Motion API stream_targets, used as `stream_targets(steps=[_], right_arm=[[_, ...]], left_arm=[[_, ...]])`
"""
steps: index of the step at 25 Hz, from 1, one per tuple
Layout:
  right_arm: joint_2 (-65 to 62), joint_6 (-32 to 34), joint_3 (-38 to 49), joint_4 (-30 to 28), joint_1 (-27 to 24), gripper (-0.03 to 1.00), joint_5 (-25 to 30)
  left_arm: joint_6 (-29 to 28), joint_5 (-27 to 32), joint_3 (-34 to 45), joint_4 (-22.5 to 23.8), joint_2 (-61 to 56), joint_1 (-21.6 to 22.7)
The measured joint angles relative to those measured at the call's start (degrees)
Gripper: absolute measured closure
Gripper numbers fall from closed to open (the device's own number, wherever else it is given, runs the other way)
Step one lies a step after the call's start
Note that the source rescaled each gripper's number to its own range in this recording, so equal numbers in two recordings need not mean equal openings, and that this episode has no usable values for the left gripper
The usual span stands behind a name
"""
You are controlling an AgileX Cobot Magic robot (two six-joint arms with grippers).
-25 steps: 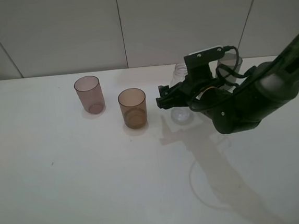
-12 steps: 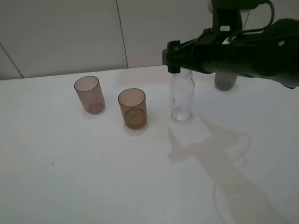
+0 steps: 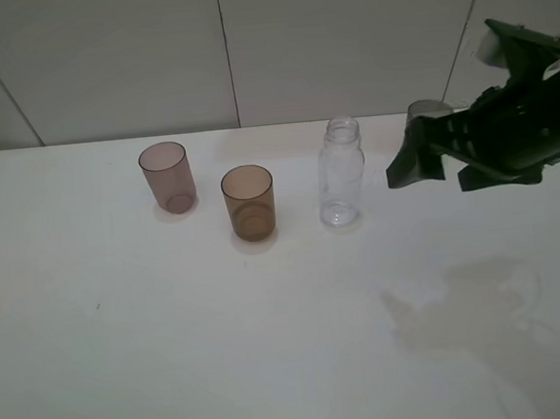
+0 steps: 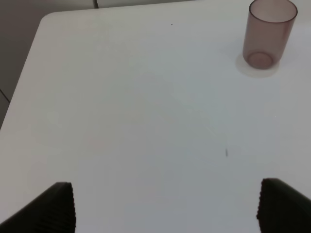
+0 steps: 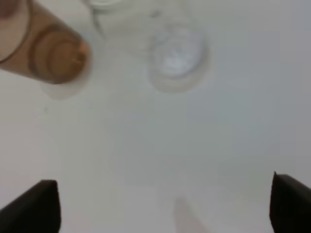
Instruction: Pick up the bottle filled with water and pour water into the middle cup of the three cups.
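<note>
The clear bottle (image 3: 341, 173) stands upright on the white table, uncapped, right of the amber-brown middle cup (image 3: 249, 203). The pinkish-mauve cup (image 3: 167, 177) stands further left. The dark grey cup (image 3: 425, 110) shows only its rim behind my right gripper (image 3: 431, 169). That gripper hangs open and empty above the table, right of the bottle and apart from it. The right wrist view shows the blurred bottle (image 5: 175, 58) and the amber cup (image 5: 48, 53) beyond the open right gripper (image 5: 165, 206). My left gripper (image 4: 170, 206) is open and empty, far from the pinkish cup (image 4: 269, 31).
The white table (image 3: 175, 356) has a rounded corner and edge in the left wrist view (image 4: 41, 22). A panelled wall (image 3: 246, 46) stands behind the table. The right arm casts a shadow on the table at the front right (image 3: 465, 301).
My right gripper was low around the bottle, then rose above it, and now has drawn back to the right. The bottle and cups have not moved.
</note>
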Motion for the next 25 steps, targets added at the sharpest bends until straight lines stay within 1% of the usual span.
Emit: stream_targets(steps=[3, 6, 10, 13, 16, 20, 23, 25], right_arm=[[-8.82, 1.88, 0.0, -5.2, -4.88, -0.03, 5.21], [-19.94, 2.49, 0.0, -8.68, -7.59, -0.03, 10.12], [-33.82, 2.57, 0.0, -12.21, -8.05, -0.03, 16.14], [-42.85, 2.57, 0.0, -12.7, -8.05, -0.03, 20.13], [-50.63, 2.57, 0.0, -13.78, -8.05, -0.03, 21.33], [-59.75, 2.57, 0.0, -17.33, -8.05, -0.03, 22.15], [-65.43, 2.62, 0.29, -18.51, -8.05, -0.03, 23.88], [-68.57, 2.71, 2.11, -18.51, -8.05, -0.03, 24.31]], left_arm=[[0.0, 0.0, 0.0, 0.0, 0.0, 0.0], [0.0, 0.0, 0.0, 0.0, 0.0, 0.0], [0.0, 0.0, 0.0, 0.0, 0.0, 0.0], [0.0, 0.0, 0.0, 0.0, 0.0, 0.0], [0.0, 0.0, 0.0, 0.0, 0.0, 0.0], [0.0, 0.0, 0.0, 0.0, 0.0, 0.0], [0.0, 0.0, 0.0, 0.0, 0.0, 0.0], [0.0, 0.0, 0.0, 0.0, 0.0, 0.0]])
